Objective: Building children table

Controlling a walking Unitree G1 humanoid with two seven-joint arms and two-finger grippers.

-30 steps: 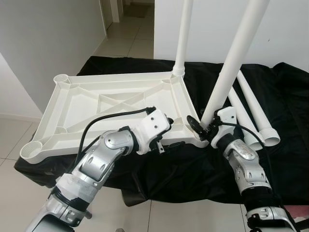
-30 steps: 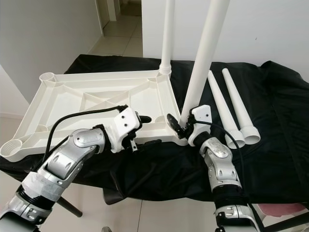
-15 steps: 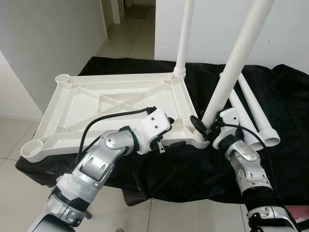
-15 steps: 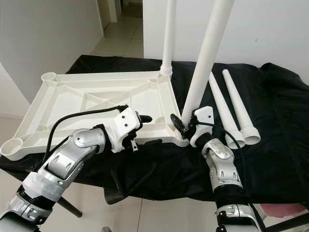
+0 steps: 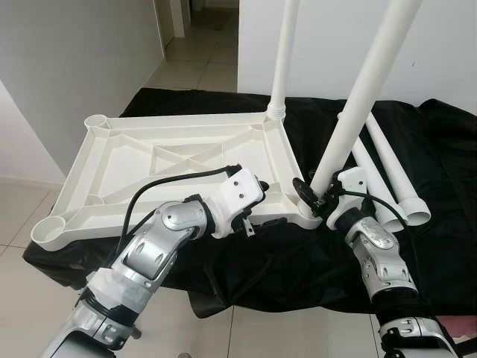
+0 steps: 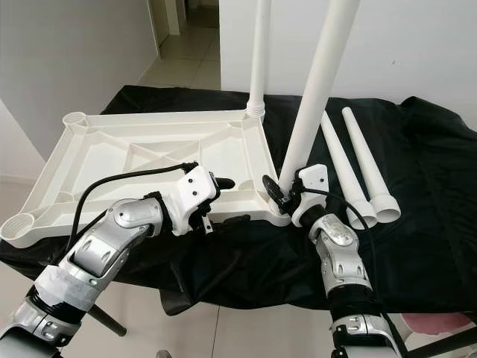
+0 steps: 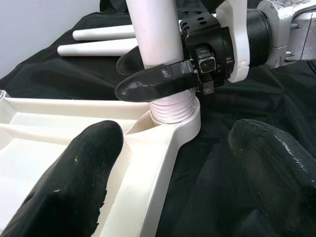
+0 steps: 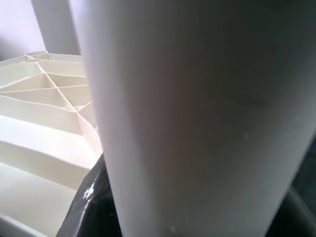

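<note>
Gripping leg (image 5: 350,119) low, our right gripper (image 7: 163,74) seats its threaded end in tabletop (image 5: 171,160) corner socket directly beneath. Left gripper (image 7: 173,168), fingers spread empty, flanks that corner. Risk: leg tilted, threads may cross-bind.

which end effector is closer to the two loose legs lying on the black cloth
Right. The right end effector is clamped on the leaning leg at the tabletop's near corner, just beside the loose legs. The left end effector sits open farther away, over the tabletop's near edge.
</note>
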